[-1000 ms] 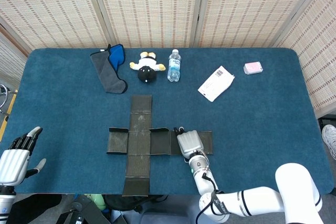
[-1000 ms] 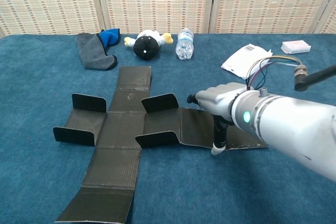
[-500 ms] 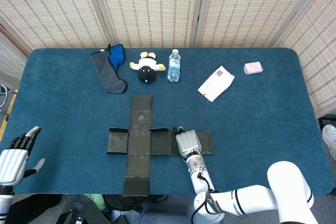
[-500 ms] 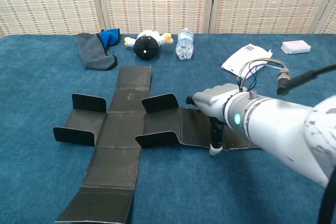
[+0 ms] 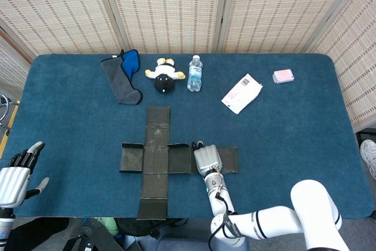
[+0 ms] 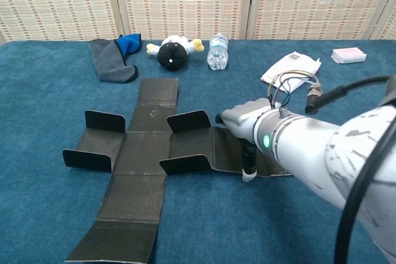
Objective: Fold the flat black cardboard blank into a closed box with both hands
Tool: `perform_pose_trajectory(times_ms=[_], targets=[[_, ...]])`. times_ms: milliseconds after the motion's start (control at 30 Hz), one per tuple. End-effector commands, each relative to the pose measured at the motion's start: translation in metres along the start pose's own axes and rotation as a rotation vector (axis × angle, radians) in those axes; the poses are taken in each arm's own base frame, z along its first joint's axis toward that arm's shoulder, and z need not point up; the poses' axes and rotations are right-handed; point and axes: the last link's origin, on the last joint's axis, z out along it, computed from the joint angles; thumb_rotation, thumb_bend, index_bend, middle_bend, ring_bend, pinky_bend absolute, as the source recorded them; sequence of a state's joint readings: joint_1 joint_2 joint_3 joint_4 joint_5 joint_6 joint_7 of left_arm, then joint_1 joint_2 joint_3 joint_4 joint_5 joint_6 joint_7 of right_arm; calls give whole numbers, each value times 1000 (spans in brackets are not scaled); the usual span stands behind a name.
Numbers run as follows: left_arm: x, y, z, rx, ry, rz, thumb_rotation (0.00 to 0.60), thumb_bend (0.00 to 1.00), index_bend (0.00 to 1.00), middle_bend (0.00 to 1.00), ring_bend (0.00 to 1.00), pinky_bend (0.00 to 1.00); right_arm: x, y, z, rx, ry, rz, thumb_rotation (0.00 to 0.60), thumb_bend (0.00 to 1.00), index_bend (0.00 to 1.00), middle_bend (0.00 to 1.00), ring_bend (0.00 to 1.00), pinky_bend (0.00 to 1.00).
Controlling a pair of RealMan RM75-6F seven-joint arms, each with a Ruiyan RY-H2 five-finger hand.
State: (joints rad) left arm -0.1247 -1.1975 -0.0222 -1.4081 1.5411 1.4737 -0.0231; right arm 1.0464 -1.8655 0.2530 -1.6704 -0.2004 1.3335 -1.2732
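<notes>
Black cardboard blank (image 5: 154, 158) lies cross-shaped and mostly flat on the blue table (image 5: 294, 133), on the near side of the water bottle (image 5: 194, 73), with a few small side flaps already tilted up. Right hand (image 5: 207, 160) rests palm-down on the blank's right arm, one finger (image 6: 247, 166) pointing down at its near edge; whether anything is pinched cannot be told, probably pinning or probing for a lift. Left hand (image 5: 16, 177) waits far left of the blank, fingers apart, holding nothing, so folding looks barely begun.
</notes>
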Motion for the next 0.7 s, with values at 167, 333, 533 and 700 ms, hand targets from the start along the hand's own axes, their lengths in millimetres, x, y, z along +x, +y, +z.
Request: perform_pose_trajectory(times_ms=[167, 333, 533, 700], targets=[[-1, -2, 0, 3, 1, -3, 600, 223, 0, 32, 148, 207, 1, -5, 2, -2, 5, -12, 600, 0, 57, 129, 806, 1000], [-2, -3, -1, 2, -2, -7, 600, 223, 0, 32, 148, 207, 0, -6, 3, -9, 5, -20, 600, 0, 97, 160, 806, 1000], [-4, -4, 0, -2, 0, -12, 600, 223, 0, 32, 148, 207, 0, -8, 3, -11, 29, -17, 600, 15, 160, 222, 806, 1000], [-4, -3, 5, -17, 7, -13, 600, 223, 0, 32, 148, 207, 2, -8, 4, 12, 72, -2, 600, 119, 179, 245, 806, 1000]])
